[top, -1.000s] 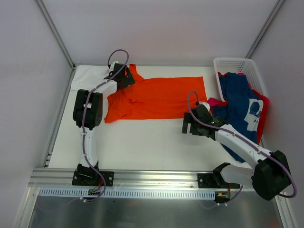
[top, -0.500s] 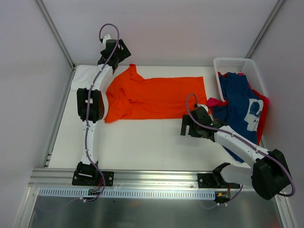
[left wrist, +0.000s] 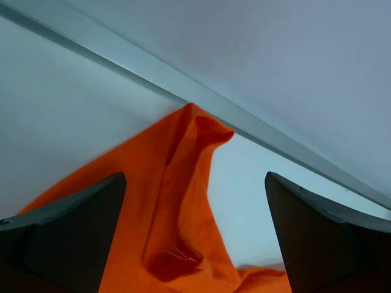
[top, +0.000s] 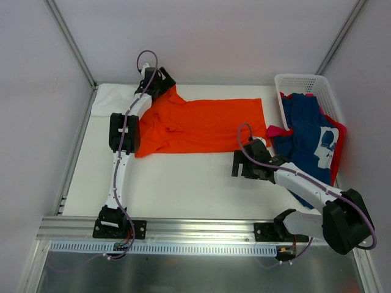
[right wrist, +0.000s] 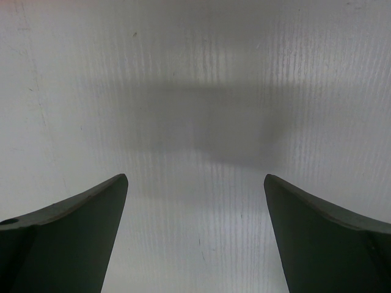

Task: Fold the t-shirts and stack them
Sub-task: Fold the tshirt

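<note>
White table (top: 177, 183) shows under the right gripper (top: 239, 163), jaws spread and empty, just short of the near hem of the orange t-shirt (top: 204, 125). It should reach that hem corner while the left gripper (top: 162, 83), likewise spread, pinches the peaked orange fold by the table's far edge.

Left fingers (left wrist: 64, 235) and right fingers (right wrist: 61, 241) spread wide.

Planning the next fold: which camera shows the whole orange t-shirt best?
Top external: the orange t-shirt lies spread flat, nearly all visible. Left wrist shows only one bunched corner; right wrist shows only the table.
</note>
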You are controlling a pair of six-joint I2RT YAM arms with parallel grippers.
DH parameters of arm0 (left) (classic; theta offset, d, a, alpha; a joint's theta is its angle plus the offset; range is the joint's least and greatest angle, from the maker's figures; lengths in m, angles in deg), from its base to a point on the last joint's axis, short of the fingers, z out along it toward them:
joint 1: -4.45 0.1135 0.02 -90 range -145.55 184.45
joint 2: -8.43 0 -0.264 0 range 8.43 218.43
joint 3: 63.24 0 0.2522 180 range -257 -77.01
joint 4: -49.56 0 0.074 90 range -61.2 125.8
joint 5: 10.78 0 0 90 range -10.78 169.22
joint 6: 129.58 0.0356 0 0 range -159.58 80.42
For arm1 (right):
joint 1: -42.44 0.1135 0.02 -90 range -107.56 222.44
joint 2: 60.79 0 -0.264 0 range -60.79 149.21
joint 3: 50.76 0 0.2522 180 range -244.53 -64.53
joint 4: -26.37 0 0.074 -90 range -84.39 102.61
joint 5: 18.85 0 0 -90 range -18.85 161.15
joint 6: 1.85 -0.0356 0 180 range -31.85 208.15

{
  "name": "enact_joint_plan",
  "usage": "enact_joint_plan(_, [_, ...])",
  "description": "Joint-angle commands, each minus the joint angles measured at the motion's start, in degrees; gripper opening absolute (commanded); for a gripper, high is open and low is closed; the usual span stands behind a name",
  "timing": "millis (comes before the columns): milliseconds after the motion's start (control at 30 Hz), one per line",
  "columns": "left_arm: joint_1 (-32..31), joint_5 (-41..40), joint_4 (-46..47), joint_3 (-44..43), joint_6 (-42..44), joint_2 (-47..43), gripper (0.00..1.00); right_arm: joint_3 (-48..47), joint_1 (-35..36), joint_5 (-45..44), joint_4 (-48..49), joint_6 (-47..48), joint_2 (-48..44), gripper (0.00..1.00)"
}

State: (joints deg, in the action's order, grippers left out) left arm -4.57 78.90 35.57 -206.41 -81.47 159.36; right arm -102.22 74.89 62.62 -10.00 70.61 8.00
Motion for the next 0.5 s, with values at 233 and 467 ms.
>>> enact_joint_plan(233, [-0.1, 4.5, 8.0, -1.7, -8.2, 3.0, 0.98, 0.5, -0.3, 0.3, 2.3, -0.6, 1.7, 0.99])
enact_joint_plan(467, [-0.3, 5.4, 11.7, -2.3, -9.7, 4.9, 0.88, 0.2, -0.3, 0.6, 3.8, -0.6, 4.2, 1.00])
